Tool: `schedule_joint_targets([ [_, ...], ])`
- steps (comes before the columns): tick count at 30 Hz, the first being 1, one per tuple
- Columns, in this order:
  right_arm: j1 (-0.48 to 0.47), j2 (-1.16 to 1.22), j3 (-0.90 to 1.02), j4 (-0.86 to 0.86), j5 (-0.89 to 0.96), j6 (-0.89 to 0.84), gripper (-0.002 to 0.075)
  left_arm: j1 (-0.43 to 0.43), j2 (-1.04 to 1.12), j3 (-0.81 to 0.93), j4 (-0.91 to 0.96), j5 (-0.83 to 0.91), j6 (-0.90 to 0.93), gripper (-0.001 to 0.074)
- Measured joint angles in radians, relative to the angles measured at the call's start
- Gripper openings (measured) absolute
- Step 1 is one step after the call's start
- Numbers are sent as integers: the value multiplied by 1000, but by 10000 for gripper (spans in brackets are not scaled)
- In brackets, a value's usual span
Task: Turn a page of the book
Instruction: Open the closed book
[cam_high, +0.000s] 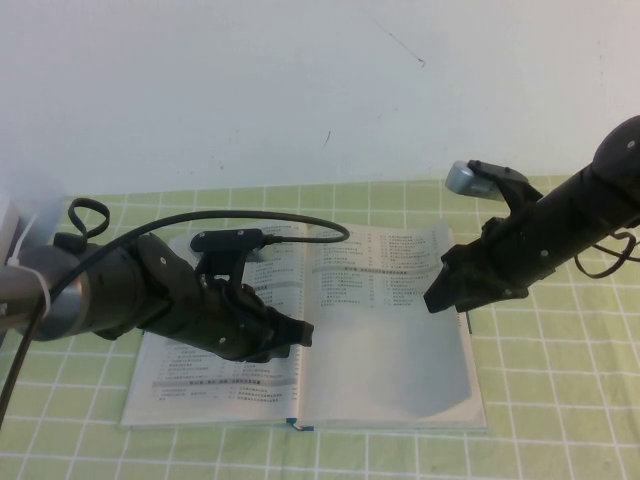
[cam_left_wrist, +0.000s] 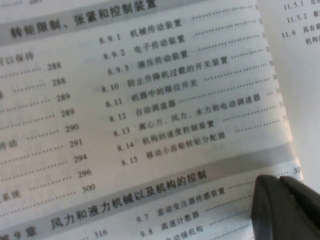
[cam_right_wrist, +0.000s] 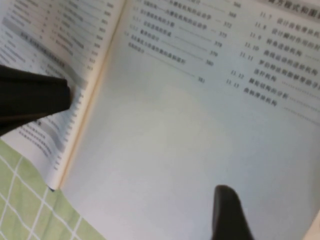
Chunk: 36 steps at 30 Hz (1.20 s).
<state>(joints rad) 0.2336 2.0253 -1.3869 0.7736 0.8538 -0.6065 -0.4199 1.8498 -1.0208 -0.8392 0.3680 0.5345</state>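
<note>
A: Where is the book (cam_high: 300, 330) seen?

B: It is laid open on a green checked cloth (cam_high: 560, 400), near the middle of the table, with its spine running away from the robot. Printed lists are carried on both leaves.

A: And the page (cam_high: 385, 330)?

B: It is found flat on the right half of the book. Two columns of small text are printed on its upper part; the lower part is left blank.

A: How is the left gripper (cam_high: 295, 332) placed?

B: It is lowered over the book's left leaf, just beside the gutter. The jaws appear drawn together, and nothing is seen to be held between them. In the left wrist view only a dark tip is shown over the print.

A: And the right gripper (cam_high: 440, 285)?

B: It is held over the page's outer edge, tilted down toward it. In the right wrist view the fingers (cam_right_wrist: 227, 212) are seen spread wide apart, with blank paper between them and nothing gripped.
</note>
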Motion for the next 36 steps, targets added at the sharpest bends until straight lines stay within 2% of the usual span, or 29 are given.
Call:
schedule_joint_targets([
  [8, 0, 32, 0, 2, 29, 21, 372, -2, -43, 8, -8, 21, 6, -4],
  [15, 0, 41, 0, 21, 31, 21, 372, -6, -185, 10, -71, 36, 73, -4],
  [21, 0, 47, 0, 169, 40, -63, 372, -22, -281, 10, -163, 150, 199, -4],
  [27, 0, 47, 0, 354, 70, -171, 372, -171, -315, 14, -151, 154, 324, -4],
  [32, 0, 47, 0, 366, 74, -188, 372, -346, -318, 14, -68, 67, 328, -4],
  [36, 0, 49, 0, 366, 74, -188, 372, -471, -310, 16, -13, -70, 326, -4],
])
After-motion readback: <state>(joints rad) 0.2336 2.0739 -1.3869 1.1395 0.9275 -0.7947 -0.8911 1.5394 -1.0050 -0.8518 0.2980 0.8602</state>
